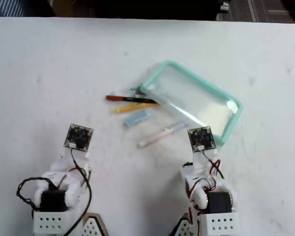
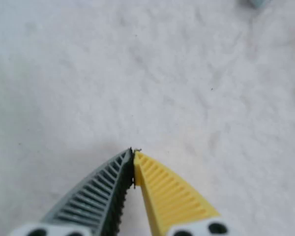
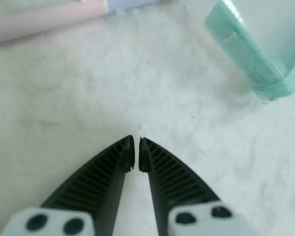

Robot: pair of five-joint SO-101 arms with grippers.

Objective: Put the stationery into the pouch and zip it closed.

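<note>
A clear pouch point(image 1: 196, 101) with a mint-green zip edge lies right of the table's middle; its green corner point(image 3: 258, 69) is close to my right arm. Beside its near-left side lie a red-and-black pen point(image 1: 130, 99), a yellow pen point(image 1: 133, 106), a small pale blue eraser point(image 1: 137, 118) and a pink-and-white marker point(image 1: 161, 134), whose pink barrel point(image 3: 49, 20) also appears in the right wrist view. My left gripper point(image 2: 133, 156) is shut over bare table at the near left. My right gripper point(image 3: 136, 144) is shut and empty, just short of the pouch's near corner.
White table surface point(image 1: 64, 64) stretches wide to the left and far side. The table's far edge point(image 1: 137, 18) meets a dark background. Both arm bases sit at the near edge, with loose cables point(image 1: 27, 189) beside the left one.
</note>
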